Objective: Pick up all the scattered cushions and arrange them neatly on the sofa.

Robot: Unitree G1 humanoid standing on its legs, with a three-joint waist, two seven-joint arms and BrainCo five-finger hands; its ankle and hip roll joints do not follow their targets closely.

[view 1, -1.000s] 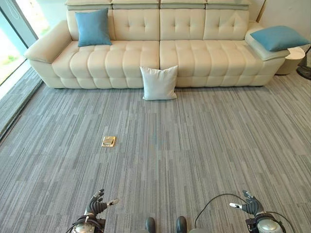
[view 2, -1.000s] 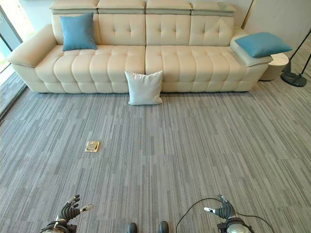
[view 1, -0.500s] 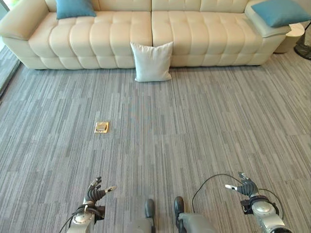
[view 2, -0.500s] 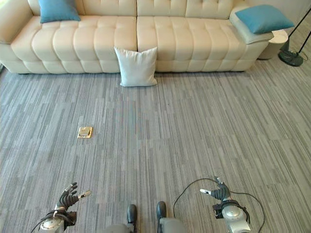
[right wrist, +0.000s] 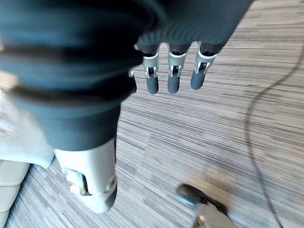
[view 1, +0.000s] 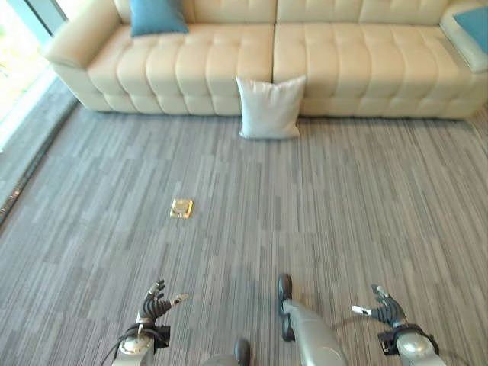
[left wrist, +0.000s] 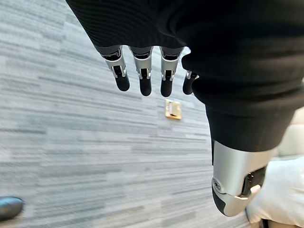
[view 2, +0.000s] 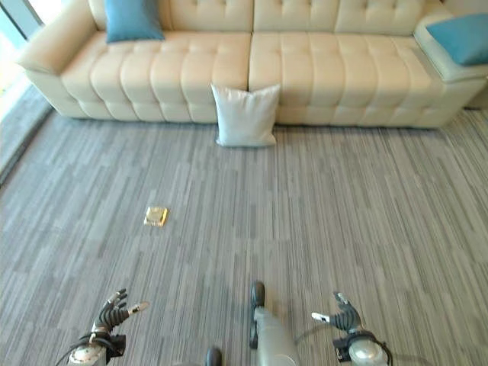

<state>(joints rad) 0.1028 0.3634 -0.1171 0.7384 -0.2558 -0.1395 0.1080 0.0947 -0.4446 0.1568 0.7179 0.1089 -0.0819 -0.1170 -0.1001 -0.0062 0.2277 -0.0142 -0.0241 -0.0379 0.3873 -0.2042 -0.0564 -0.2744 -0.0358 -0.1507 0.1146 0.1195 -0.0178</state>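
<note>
Cushions, I count three: one white (view 2: 245, 114) on the carpet (view 2: 328, 206) leaning against the sofa (view 2: 305, 69) front, two blue on it, one (view 2: 133, 20) at its left end and one (view 2: 460, 37) on its right arm. My left hand (view 1: 156, 303) and right hand (view 1: 385, 309) hang low, fingers relaxed, holding nothing.
</note>
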